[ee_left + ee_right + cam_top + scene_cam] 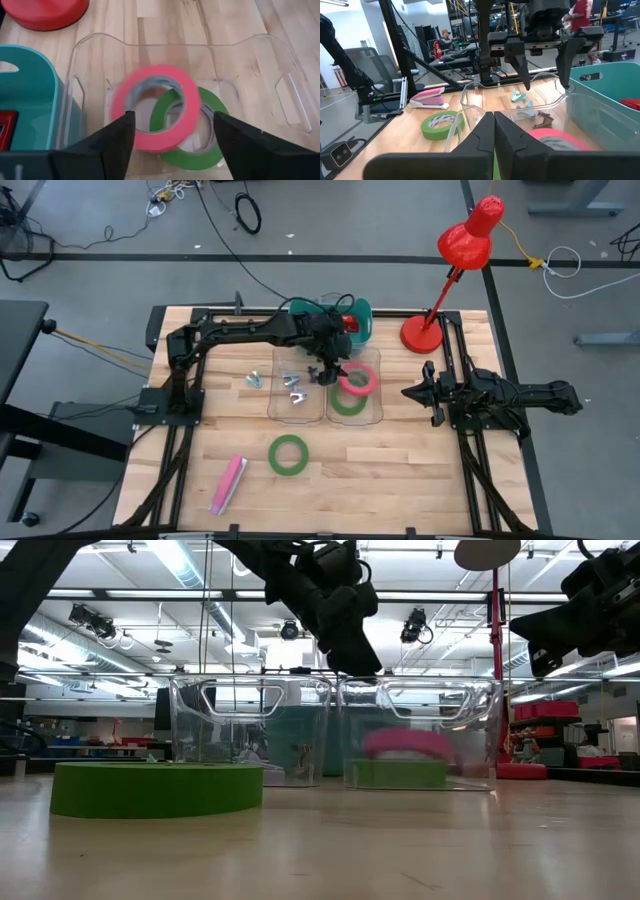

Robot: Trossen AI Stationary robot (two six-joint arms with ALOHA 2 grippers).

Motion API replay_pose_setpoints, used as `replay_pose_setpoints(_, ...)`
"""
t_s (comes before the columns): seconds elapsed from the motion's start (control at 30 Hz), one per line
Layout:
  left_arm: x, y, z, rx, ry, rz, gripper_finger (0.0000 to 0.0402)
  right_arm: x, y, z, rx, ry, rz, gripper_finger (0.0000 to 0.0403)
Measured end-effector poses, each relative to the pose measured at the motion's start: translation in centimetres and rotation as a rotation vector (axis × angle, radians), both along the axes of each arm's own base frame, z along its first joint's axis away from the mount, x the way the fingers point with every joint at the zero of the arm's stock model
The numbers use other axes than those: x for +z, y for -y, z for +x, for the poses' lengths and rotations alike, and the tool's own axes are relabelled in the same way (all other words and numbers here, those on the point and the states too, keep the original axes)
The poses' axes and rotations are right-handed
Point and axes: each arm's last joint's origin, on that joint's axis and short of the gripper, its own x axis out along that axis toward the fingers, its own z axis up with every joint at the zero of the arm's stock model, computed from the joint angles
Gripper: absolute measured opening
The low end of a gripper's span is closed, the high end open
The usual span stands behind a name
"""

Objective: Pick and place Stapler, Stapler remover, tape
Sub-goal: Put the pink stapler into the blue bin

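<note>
We have the left gripper [328, 372] poised over the right-hand clear bin [375, 416], its fingers spread wide with nothing between them, and the pink tape roll [357, 379] lies tilted inside that bin, leaning on a green tape roll [347, 404] already there. The release looks done, so our job is to lift straight up and clear the bin's walls before swinging away, lest a finger catch the rim and drag the bin. A second green tape roll [288, 454] waits on the bare wood toward the table's near edge, with the pink stapler [228, 483] near the near left corner; either could come next. The left clear bin [295, 415] holds small staple removers [293, 385]. Our right gripper [420, 392] rests closed and empty by the right edge. The table [420, 470] is pale wood; a red lamp [465, 242] stands at its far right, and a workshop with benches lies beyond.
</note>
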Motion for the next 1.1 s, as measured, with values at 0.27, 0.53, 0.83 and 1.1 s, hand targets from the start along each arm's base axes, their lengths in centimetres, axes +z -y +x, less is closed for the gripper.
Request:
replay_pose_setpoints(0.27, 1.3, 0.4, -1.2, 0.008, -0.035, -0.008, 0.0286, 0.0, 0.0, 0.0, 0.000, 0.001, 0.000, 0.0006)
replay_pose_setpoints(0.53, 4.9, 1.5, -4.7, 0.033, -0.113, 0.009, 0.0286, 0.0, 0.0, 0.0, 0.000, 0.000, 0.000, 0.0006)
replay_pose_setpoints(0.83, 6.9, 3.4, -8.0, 0.149, -0.262, 0.009, 0.0286, 0.0, 0.0, 0.0, 0.000, 0.000, 0.000, 0.0006)
replay_pose_setpoints(1.1, 7.1, 5.6, -10.2, 0.234, -0.446, 0.031, 0.0286, 0.0, 0.0, 0.0, 0.000, 0.000, 0.000, 0.0006)
